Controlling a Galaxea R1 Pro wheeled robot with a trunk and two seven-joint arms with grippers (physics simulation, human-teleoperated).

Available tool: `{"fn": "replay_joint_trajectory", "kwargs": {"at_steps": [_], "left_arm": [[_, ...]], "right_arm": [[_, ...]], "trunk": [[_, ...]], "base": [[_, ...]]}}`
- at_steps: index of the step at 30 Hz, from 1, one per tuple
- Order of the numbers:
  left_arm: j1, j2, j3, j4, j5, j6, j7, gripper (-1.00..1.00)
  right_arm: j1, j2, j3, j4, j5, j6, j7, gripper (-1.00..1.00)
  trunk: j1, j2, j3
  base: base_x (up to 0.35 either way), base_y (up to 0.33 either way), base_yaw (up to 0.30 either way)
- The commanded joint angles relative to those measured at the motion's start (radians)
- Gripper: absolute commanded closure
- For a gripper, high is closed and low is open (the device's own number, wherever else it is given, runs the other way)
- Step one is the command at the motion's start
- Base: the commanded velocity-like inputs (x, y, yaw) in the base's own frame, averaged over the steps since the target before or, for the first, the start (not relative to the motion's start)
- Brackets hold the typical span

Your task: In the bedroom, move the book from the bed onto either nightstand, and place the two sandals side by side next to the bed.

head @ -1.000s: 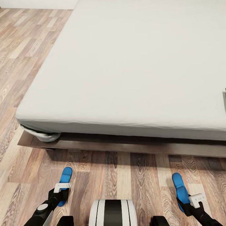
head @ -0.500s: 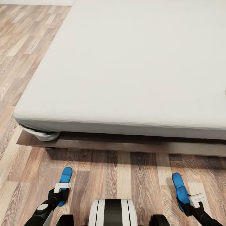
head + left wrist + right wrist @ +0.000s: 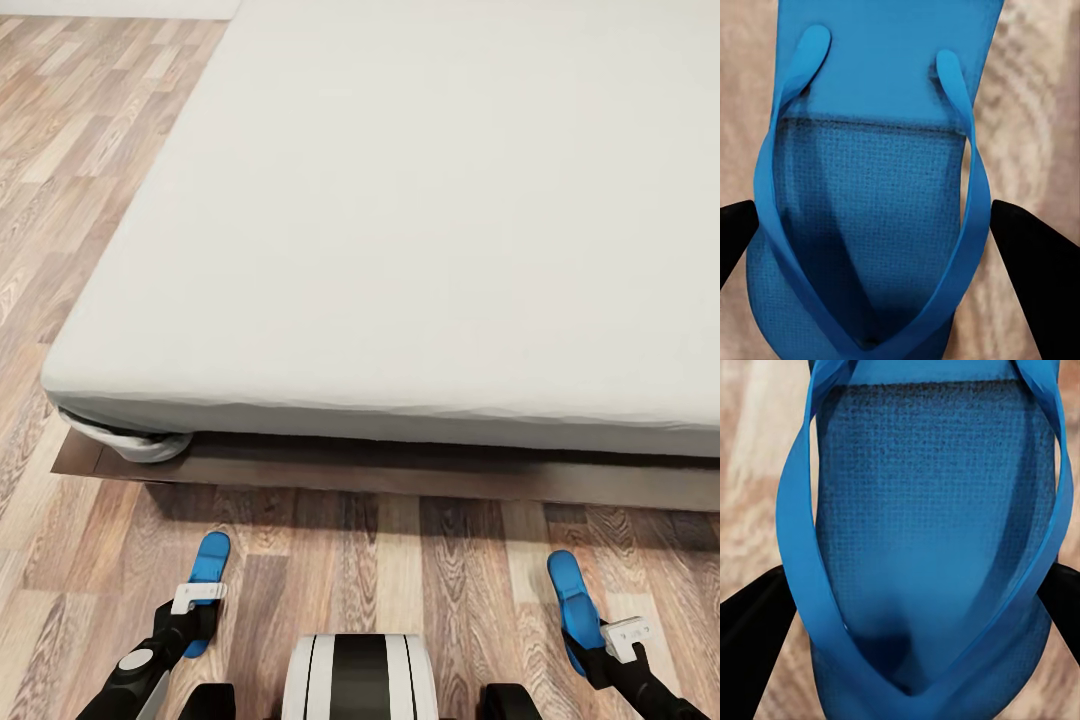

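Head view: each claw is clamped on one flat blue rubber sandal, left claw (image 3: 197, 600) and right claw (image 3: 600, 630) well apart, both sandals pointing lengthwise at the wide off-white bed (image 3: 400, 250) just ahead.

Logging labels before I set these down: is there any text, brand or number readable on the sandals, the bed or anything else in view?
None readable.
Left sandal: plain blue footbed and straps, no print.
Right sandal: plain blue, no print.
Bed: bare off-white mattress, brown base, no label.
Floor: wood grain only.
Left gripper and right gripper: white and black parts, no markings I can make out.
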Motion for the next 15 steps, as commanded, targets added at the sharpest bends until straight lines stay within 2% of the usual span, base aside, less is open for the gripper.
{"fn": "replay_joint_trajectory", "kwargs": {"at_steps": [1,4,7,15], "left_arm": [[0.0,0.001,-0.003,-0.002,0.01,0.005,-0.001,1.0],[0.0,0.001,-0.003,-0.002,0.01,0.005,-0.001,1.0],[0.0,0.001,-0.003,-0.002,0.01,0.005,-0.001,1.0],[0.0,0.001,-0.003,-0.002,0.01,0.005,-0.001,1.0]], "right_arm": [[-0.001,-0.001,0.007,0.001,-0.011,-0.002,0.005,1.0],[-0.001,-0.001,0.007,0.001,-0.011,-0.002,0.005,1.0],[-0.001,-0.001,0.007,0.001,-0.011,-0.002,0.005,1.0],[-0.001,0.0,0.007,0.001,-0.011,-0.002,0.005,1.0]], "trunk": [[0.0,0.0,-0.001],[0.0,0.0,-0.001],[0.001,-0.001,-0.012],[0.001,-0.001,-0.012]], "base": [[0.005,0.002,0.0],[0.002,0.001,0.0],[0.0,0.0,0.0],[0.0,0.0,0.0]]}}
